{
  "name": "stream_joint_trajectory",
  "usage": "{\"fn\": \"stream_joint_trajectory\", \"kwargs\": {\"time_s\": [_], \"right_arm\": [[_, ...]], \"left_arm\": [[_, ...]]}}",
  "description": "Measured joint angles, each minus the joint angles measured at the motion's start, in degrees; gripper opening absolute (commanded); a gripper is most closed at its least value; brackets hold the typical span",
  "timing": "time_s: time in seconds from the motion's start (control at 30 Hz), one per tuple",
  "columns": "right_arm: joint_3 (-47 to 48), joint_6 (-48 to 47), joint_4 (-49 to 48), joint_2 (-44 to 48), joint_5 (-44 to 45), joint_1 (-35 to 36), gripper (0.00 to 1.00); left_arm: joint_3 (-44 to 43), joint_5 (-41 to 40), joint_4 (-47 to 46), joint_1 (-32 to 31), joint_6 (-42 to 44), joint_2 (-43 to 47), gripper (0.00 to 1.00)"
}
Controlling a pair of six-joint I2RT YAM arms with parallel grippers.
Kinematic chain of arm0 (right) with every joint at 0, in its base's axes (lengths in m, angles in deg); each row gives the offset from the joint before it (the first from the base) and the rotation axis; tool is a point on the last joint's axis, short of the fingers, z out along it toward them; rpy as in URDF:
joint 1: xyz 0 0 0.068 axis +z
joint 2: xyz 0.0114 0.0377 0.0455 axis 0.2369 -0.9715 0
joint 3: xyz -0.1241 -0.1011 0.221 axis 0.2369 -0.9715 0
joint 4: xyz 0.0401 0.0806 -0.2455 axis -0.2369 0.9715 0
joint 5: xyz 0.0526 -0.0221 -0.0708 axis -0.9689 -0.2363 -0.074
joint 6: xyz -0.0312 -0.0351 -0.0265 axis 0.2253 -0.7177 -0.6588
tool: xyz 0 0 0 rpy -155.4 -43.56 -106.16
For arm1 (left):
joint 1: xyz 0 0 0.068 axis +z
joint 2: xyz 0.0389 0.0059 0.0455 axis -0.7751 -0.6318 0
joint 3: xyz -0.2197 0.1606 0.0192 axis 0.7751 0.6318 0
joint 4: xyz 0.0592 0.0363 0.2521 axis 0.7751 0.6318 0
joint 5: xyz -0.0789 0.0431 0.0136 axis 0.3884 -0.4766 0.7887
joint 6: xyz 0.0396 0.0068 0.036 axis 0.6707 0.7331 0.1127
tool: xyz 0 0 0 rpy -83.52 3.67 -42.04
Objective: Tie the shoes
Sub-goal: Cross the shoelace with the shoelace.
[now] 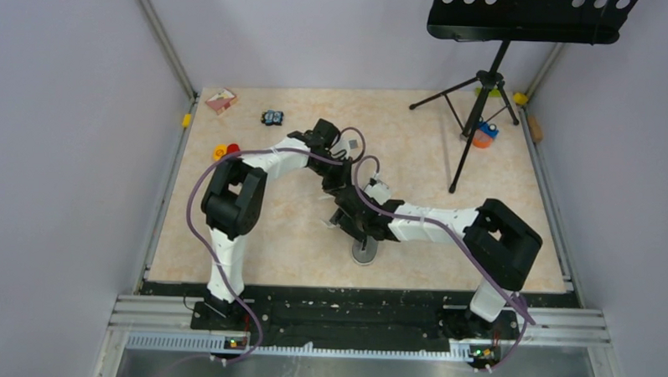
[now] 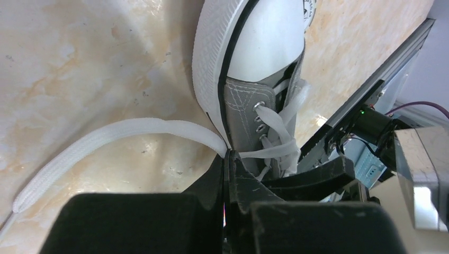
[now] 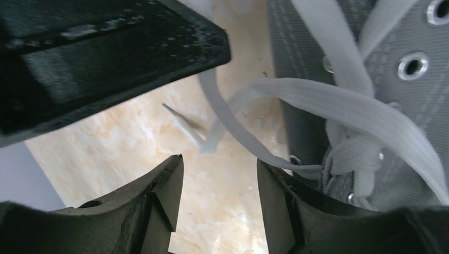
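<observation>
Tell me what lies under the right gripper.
Below the open right gripper: bare table, loose white laces and the eyelet side of the grey sneaker. The left gripper hides the upper left.

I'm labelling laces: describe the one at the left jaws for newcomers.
At the centre of the marbled table lies a grey sneaker. By its sole, the left gripper, jaws shut, pinches a flat white lace arcing over the table; the others cross eyelets.

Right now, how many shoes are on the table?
1. The grey sneaker lies mid-table, the left gripper pinching its lace, the right gripper open beside it. From above it is mostly hidden; no second shoe shows.
</observation>
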Motion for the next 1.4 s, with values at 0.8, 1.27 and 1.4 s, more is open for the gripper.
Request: {"fn": "stream_joint_trajectory", "kwargs": {"time_s": [0.8,1.27,1.4], "right_arm": [[4.8,-2.2,0.2,-6.3,2.3,0.3,0.42],[4.9,-4.7,0.2,-6.8,4.0,0.3,0.0],[4.8,-7.5,0.7,-5.5,3.7,0.3,0.0]], "left_arm": [[-5.2,-2.4,7.9,0.5,9.1,-4.4,0.0],[-5.9,-1.5,10.6,0.8,12.7,-6.0,0.0],[-5.9,-1.3,10.6,0.8,11.9,-6.0,0.0]]}}
